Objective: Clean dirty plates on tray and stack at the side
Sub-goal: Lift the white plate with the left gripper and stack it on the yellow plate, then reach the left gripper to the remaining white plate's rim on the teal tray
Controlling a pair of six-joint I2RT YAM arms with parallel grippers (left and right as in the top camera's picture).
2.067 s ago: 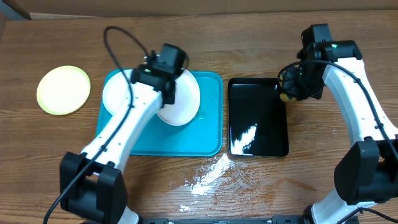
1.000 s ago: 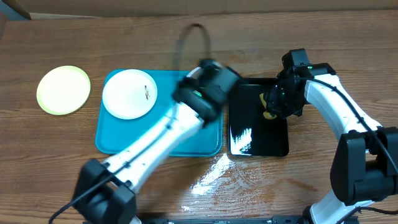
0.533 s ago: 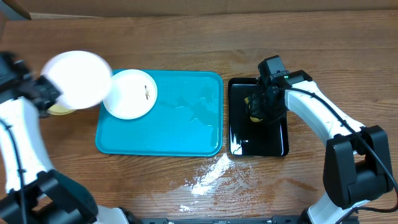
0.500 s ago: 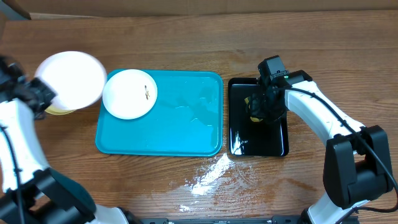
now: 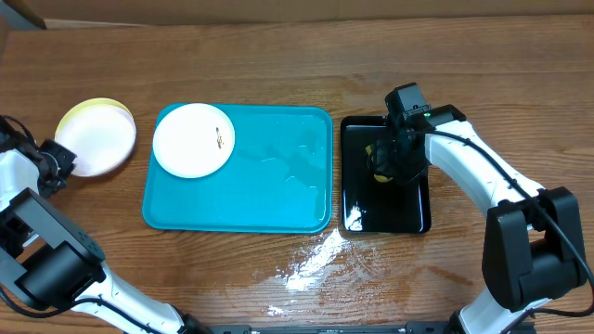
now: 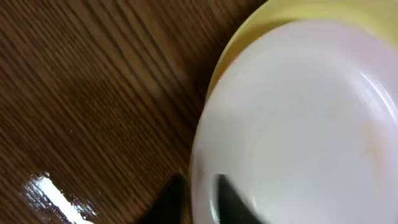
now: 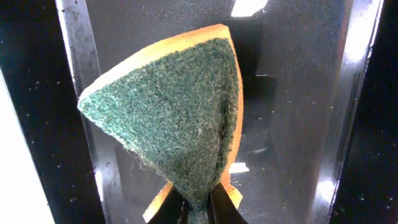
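A white plate [image 5: 97,144] lies on the pale yellow-green plate [image 5: 79,107], left of the turquoise tray [image 5: 278,186]. My left gripper [image 5: 54,165] is at that plate's left rim. In the left wrist view its gripper [image 6: 200,186] straddles the white plate's [image 6: 298,124] rim, one finger on each side. Whether they still press it I cannot tell. The yellow-green plate [image 6: 261,18] shows beneath. Another white plate [image 5: 193,139], with dark specks, sits in the tray's far left corner. My right gripper [image 5: 385,160] is shut on a green-and-yellow sponge [image 7: 168,112] over the black tray [image 5: 408,209].
A wet smear [image 5: 311,264] glistens on the wooden table in front of the two trays. A cardboard edge [image 5: 28,14] runs along the far left corner.
My left arm swung a white plate from over the tray out to the left and lowered it onto the yellow-green plate. My right gripper moved the sponge down over the black tray, then stayed.
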